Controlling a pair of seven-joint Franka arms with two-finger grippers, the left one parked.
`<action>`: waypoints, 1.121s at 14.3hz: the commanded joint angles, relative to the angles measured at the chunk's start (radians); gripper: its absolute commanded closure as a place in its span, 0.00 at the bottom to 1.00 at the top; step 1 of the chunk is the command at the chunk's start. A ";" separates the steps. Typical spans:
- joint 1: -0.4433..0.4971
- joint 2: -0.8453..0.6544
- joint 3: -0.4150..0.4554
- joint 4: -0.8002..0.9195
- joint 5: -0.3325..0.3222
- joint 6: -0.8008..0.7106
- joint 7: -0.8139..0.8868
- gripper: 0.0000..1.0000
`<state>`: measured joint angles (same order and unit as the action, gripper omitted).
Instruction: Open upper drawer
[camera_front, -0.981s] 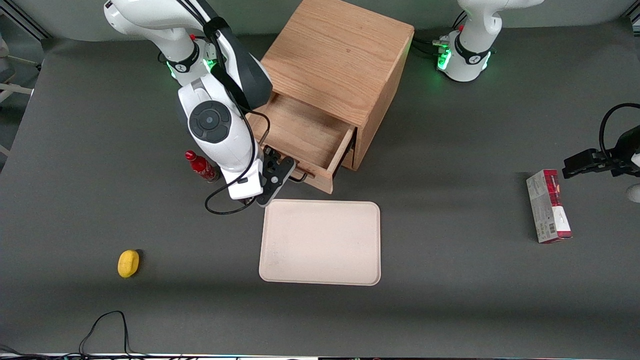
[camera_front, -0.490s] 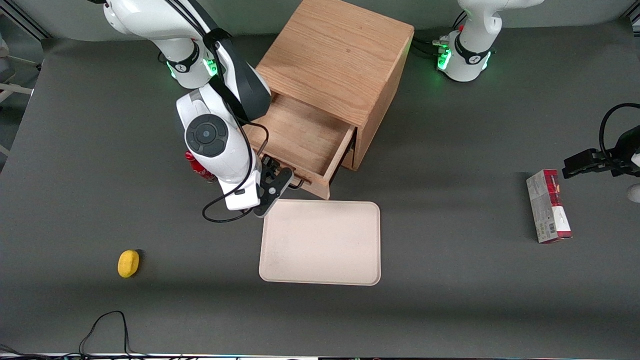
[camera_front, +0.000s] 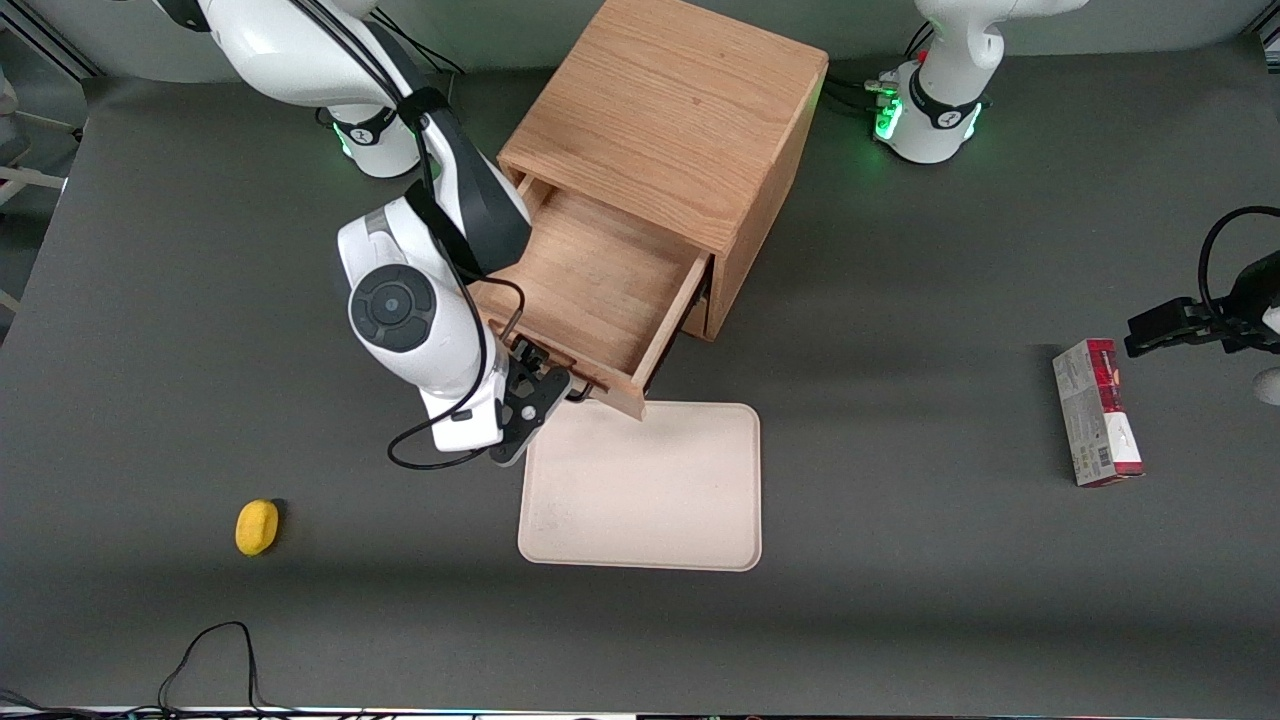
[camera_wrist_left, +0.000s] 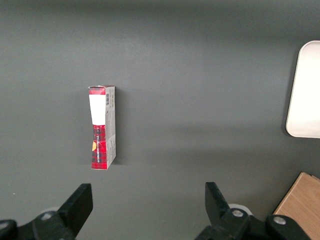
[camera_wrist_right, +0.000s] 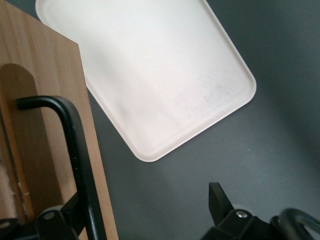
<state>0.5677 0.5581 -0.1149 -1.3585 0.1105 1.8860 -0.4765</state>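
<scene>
Dark grey counter (camera_front: 900, 300) carries a boxy light-oak cabinet (camera_front: 670, 110); its shallow wooden upper drawer (camera_front: 590, 290) juts out, front edge beside the black two-finger gripper (camera_front: 535, 385), over a cream rectangular tray (camera_front: 650, 490). From the right wrist, the gripper (camera_wrist_right: 145, 215) stands released, fingers apart, straddling the drawer's thin black bar handle (camera_wrist_right: 75, 145); the tray (camera_wrist_right: 160, 75) lies just past it.

The upper drawer (camera_front: 590, 290) and its cabinet (camera_front: 670, 120) are light grained oak, matt. Its bar handle (camera_wrist_right: 75, 150) is smooth, satin black metal. At the handle, the gripper (camera_front: 528, 392) looks black plastic. The tray (camera_front: 650, 490) is pale and matt; the tabletop (camera_front: 900, 550) dull grey.
</scene>
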 joint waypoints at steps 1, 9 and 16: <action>-0.015 0.040 0.006 0.064 0.015 -0.022 -0.027 0.00; -0.046 0.065 0.006 0.099 0.015 -0.021 -0.028 0.00; -0.066 0.079 0.008 0.124 0.015 -0.019 -0.027 0.00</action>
<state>0.5157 0.6119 -0.1135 -1.2828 0.1117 1.8816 -0.4796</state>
